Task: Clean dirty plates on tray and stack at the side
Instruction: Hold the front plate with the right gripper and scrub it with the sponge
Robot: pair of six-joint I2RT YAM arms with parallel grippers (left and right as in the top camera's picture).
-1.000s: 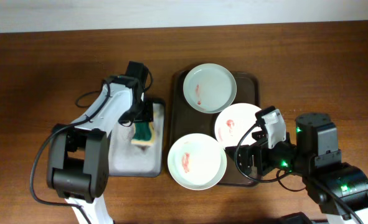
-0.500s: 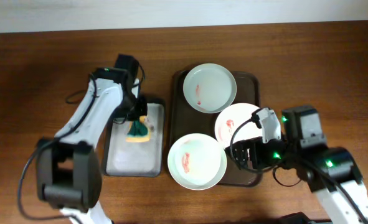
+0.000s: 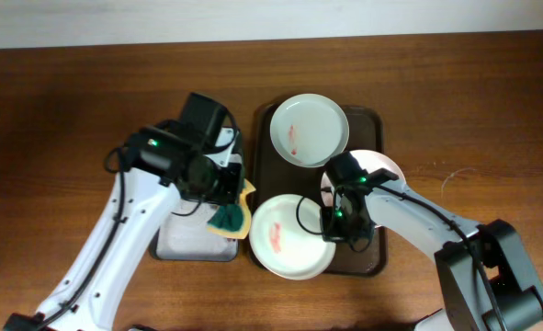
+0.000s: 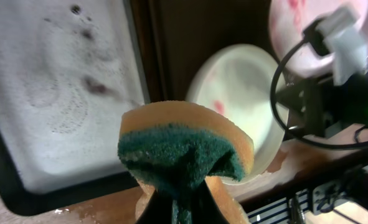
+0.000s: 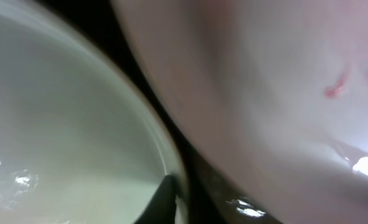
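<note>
a green-and-yellow sponge (image 3: 227, 219) hangs over the rim of a small grey tray (image 3: 181, 243) on a wooden table (image 3: 60, 110).

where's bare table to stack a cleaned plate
Bare table right of the tray; more left of the small tray. Crowded: the tray, filled by back plate, pink plate and front plate, with right gripper and the left gripper holding the sponge either side of it.

Right arm (image 3: 409, 210) covers part of the pink plate (image 3: 389, 165); its jaws are hidden.

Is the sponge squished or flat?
Squished. The left gripper pinches the sponge, so it bends into a hump, green side out.
</note>
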